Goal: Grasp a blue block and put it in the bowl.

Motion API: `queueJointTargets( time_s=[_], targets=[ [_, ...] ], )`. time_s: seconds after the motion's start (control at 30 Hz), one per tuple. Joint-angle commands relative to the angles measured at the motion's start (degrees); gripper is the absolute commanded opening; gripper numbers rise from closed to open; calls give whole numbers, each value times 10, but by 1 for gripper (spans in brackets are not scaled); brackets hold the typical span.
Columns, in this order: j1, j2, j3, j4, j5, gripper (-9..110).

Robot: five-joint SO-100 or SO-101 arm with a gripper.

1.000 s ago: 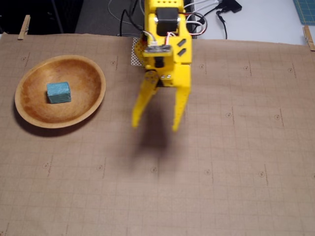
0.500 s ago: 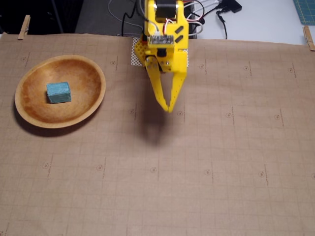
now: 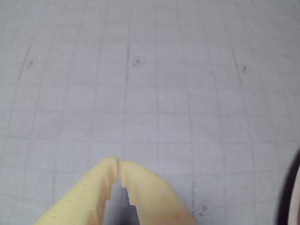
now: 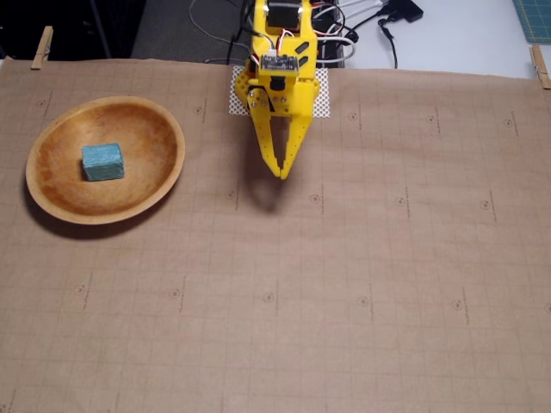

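Note:
In the fixed view the blue block (image 4: 102, 162) lies inside the wooden bowl (image 4: 164, 181), left of its middle, at the left of the table. My yellow gripper (image 4: 281, 173) hangs above the brown gridded paper to the right of the bowl, well apart from it. Its two fingers meet at the tips and hold nothing. In the wrist view the gripper (image 3: 118, 164) enters from the bottom edge, shut, over bare gridded paper. The block is out of the wrist view, but the bowl's edge shows at its right.
Brown gridded paper (image 4: 344, 284) covers the table, held by clothespins (image 4: 41, 46) at the far corners. Cables (image 4: 370, 26) and the arm's base lie behind the far edge. A dark curved edge (image 3: 289, 187) shows at the wrist view's right.

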Motion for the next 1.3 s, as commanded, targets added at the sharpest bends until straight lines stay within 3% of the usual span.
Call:
queueJointTargets(
  time_s=[0.0, 0.4, 0.67, 1.27],
  targets=[
    [-3, 17, -3, 29, -2, -3],
    [-3, 13, 74, 42, -8, -3],
    [4, -5, 74, 121, -8, -3],
    [3, -1, 74, 121, -7, -3]
  ],
)
